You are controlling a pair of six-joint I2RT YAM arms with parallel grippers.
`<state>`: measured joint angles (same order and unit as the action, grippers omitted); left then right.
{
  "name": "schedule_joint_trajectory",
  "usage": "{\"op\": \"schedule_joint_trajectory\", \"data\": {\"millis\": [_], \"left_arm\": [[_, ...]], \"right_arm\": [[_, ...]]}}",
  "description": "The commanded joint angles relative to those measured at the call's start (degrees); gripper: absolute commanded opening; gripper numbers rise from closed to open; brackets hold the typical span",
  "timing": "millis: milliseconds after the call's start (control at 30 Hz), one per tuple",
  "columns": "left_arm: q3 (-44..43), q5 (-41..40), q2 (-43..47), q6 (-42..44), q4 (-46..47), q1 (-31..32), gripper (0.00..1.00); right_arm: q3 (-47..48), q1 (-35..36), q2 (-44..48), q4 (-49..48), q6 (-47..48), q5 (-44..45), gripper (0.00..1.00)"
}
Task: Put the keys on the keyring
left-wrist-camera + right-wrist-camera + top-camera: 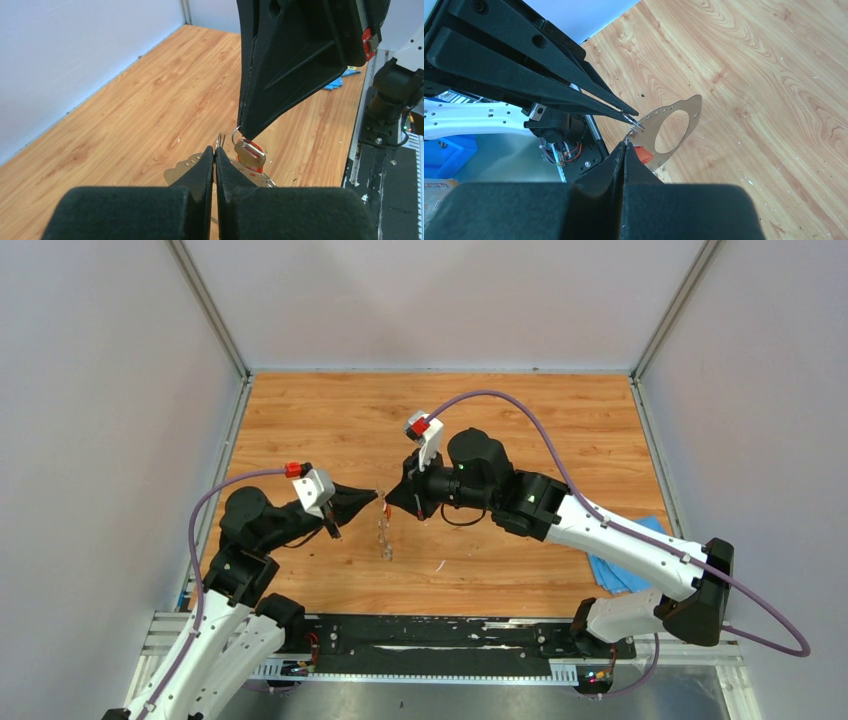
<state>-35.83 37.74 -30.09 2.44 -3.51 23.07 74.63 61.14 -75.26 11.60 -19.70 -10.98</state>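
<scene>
My left gripper (pixel 377 492) (pixel 215 150) and right gripper (pixel 389 502) (pixel 625 145) meet tip to tip above the middle of the table. The left one is shut on a small wire loop at the top of the keyring (pixel 691 112) (pixel 179 171), a thin grey plate with a big hole and a jagged edge, which hangs below it (pixel 384 538). The right one is shut on a thin wire loop. From it a red-headed key (pixel 250 154) (pixel 644 154) dangles against the keyring. The two loops nearly touch.
A blue cloth (pixel 625 570) (pixel 334 82) lies at the table's right edge under the right arm. A thin white sliver (pixel 439 565) rests on the wood near the front. The black mounting rail (pixel 450 635) runs along the near edge.
</scene>
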Motion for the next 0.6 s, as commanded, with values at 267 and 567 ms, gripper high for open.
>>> {"op": "schedule_joint_trajectory", "data": {"millis": [267,567], "left_arm": [[0.28,0.98,0.26,3.75,-1.83,0.31,0.00],[0.40,1.20,0.03,3.98,-2.20,0.31,0.00]], "right_arm": [[2.36,1.15,-0.21,-0.56,-0.59,1.53,0.00],[2.44,1.26,-0.97,-1.21,-0.75,0.93,0.00]]}}
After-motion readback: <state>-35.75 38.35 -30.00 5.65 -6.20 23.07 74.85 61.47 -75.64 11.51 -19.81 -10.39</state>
